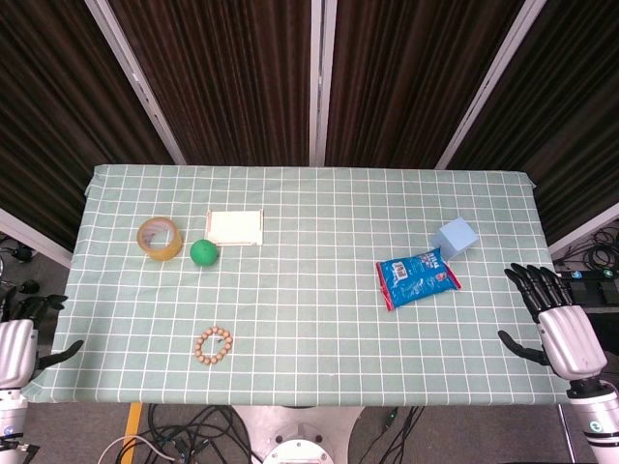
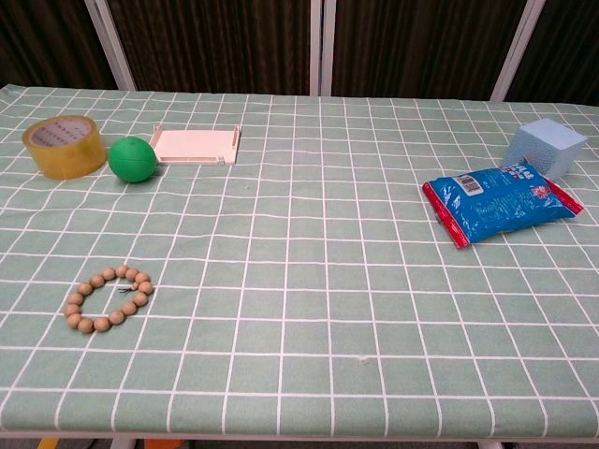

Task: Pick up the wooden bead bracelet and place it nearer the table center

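Observation:
The wooden bead bracelet (image 1: 215, 345) (image 2: 108, 298) lies flat on the green checked tablecloth near the front left edge. My left hand (image 1: 21, 340) hangs off the table's left front corner, fingers apart, holding nothing, well left of the bracelet. At the right edge my right hand (image 1: 555, 323) hovers with fingers spread, empty, far from the bracelet. The chest view shows neither hand.
A roll of yellow tape (image 1: 160, 238) (image 2: 65, 145), a green ball (image 1: 203, 252) (image 2: 131, 159) and a cream flat tray (image 1: 235, 227) (image 2: 196, 145) sit at the back left. A blue snack bag (image 1: 417, 277) (image 2: 500, 207) and a light blue cube (image 1: 455, 237) (image 2: 546, 147) lie on the right.

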